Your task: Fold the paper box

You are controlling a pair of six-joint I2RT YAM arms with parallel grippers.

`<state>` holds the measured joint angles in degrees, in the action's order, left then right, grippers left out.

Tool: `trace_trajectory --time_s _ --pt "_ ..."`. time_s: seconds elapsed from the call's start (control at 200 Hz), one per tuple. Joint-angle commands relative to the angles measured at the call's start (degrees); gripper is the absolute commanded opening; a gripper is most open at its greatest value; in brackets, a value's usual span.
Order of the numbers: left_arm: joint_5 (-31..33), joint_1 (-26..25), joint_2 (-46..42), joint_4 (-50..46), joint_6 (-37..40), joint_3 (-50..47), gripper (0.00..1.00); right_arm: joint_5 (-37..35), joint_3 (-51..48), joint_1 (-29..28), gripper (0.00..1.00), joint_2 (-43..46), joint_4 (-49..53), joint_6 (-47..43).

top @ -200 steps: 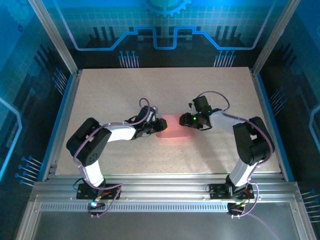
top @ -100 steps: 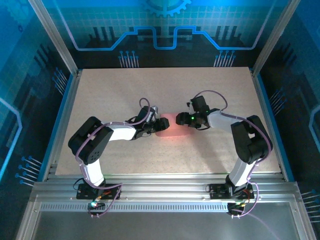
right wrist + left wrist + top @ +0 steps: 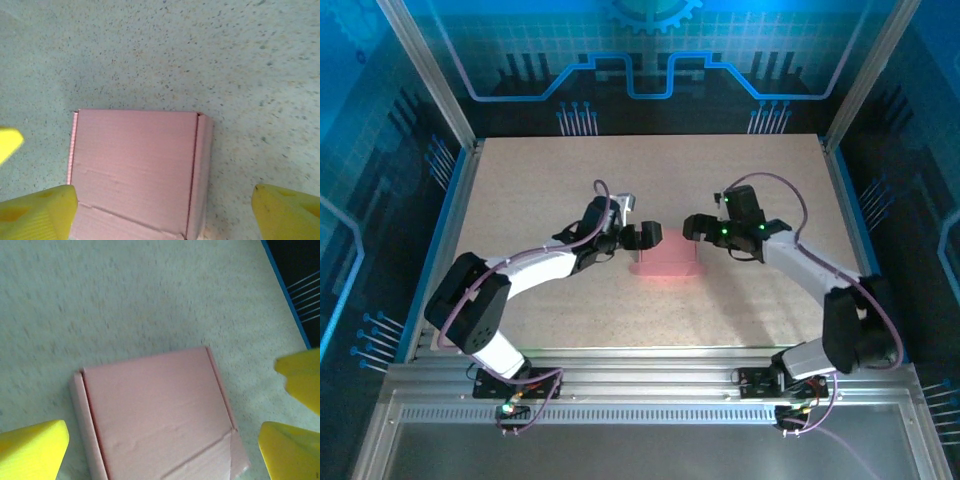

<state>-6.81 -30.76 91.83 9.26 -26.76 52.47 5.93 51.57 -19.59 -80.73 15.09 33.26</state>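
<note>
Pink box (image 3: pixel 666 262) released, lid down but front flap still sticking out, lying mid-tabletop (image 3: pixel 740 170)
Both hands are spread wide and grasp nothing; a second ago they sat low at the box's two ends, half closed; now the left hand (image 3: pixel 645 236) and right hand (image 3: pixel 693 227) hang over its far edge, facing each other, clear of it; the box lies about where it was.

Light falls from above, bright and even on the table (image 3: pixel 650 170); the blue walls around it stay dim. Soft shadows lie beside the box (image 3: pixel 665 262). The left wrist view is slightly blurred, the right sharper. Yellow fingers (image 3: pixel 37 210) at the edges are out of focus.
</note>
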Motion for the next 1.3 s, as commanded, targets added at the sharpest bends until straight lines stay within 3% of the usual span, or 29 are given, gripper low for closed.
trace_trajectory --time_s 0.0,0.1,0.225,0.43,0.6,0.73,0.976,1.086,1.151,1.296 --pt "-3.40 3.20 3.21 -8.91 12.53 7.50 0.99 -1.35 -4.53 0.03 0.90 4.37 4.75 4.29" --pt "-8.97 3.70 10.74 -14.83 15.71 16.90 0.98 -0.56 -9.13 -1.35 0.88 8.04 4.11 9.40" --pt "-14.86 3.59 19.14 -16.61 14.34 25.62 0.93 -0.20 -14.58 -4.65 0.87 11.04 1.15 16.76" --pt "-16.92 3.44 28.53 -21.99 14.18 35.70 0.89 -4.25 -20.30 -12.36 0.85 12.41 -5.16 28.71" --pt "-20.19 3.43 32.66 -23.75 11.57 38.97 0.88 0.48 -21.98 -13.18 0.85 6.41 -19.34 32.48" --pt "-22.11 3.51 32.76 -22.42 7.83 37.32 0.84 1.64 -20.24 -13.11 0.85 1.62 -26.33 33.12" --pt "-22.87 4.39 28.22 -17.84 2.21 29.65 0.74 4.45 -14.68 -7.43 0.85 -2.00 -25.82 27.79" --pt "-21.53 5.00 24.85 -11.50 0.69 24.57 0.84 8.42 -12.10 -4.18 0.84 -3.12 -23.53 25.01" --pt "-18.79 5.77 21.85 -6.79 0.20 21.17 0.94 5.77 -10.44 -3.87 0.85 -1.71 -16.66 22.66" --pt "-15.88 7.78 16.67 1.40 -1.56 15.39 0.94 4.49 -13.24 -1.92 0.84 2.57 -14.55 23.11"
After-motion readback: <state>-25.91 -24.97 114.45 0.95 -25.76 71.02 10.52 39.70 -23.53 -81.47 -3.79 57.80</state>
